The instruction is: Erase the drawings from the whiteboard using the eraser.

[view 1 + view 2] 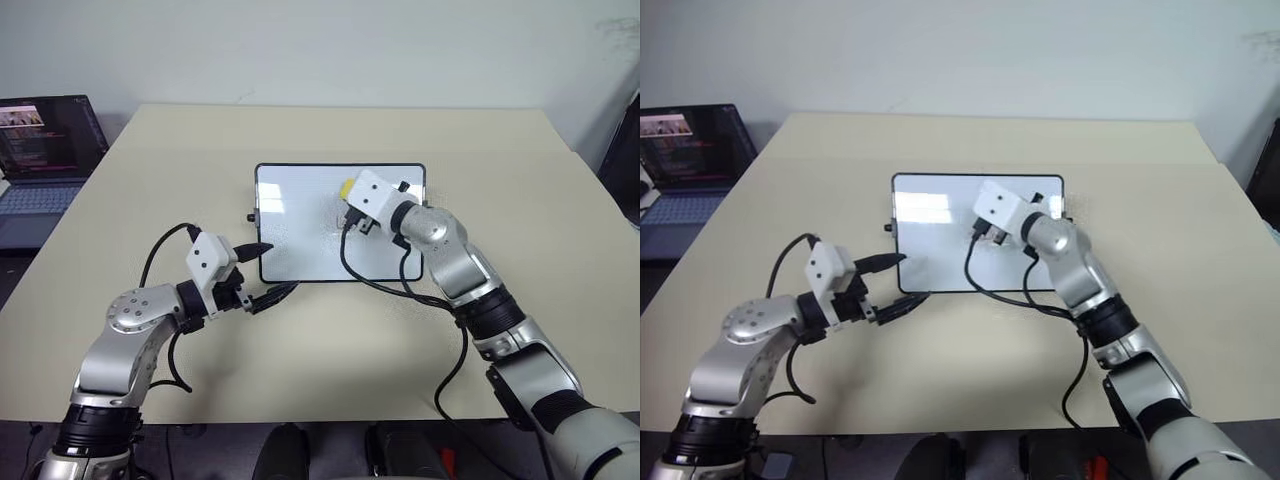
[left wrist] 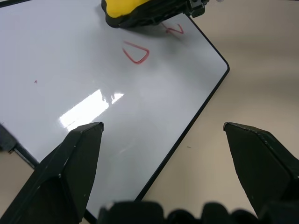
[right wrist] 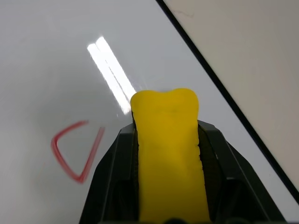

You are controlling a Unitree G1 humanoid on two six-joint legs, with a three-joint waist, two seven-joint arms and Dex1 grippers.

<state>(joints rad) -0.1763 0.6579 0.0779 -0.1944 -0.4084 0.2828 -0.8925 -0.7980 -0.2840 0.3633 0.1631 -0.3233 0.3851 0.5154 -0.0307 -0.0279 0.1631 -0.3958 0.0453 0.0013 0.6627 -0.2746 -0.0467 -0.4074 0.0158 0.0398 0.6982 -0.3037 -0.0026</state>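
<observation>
Right gripper (image 3: 168, 186): clamps eraser (image 3: 169, 154) over board (image 1: 300, 215); press flat, sweep across U mark (image 3: 74, 151) beside it.

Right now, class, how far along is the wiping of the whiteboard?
Done: much of the whiteboard looks bare. In hand: the right gripper is shut on the yellow eraser over the board. Left: a red U-like mark and another red scribble.
</observation>
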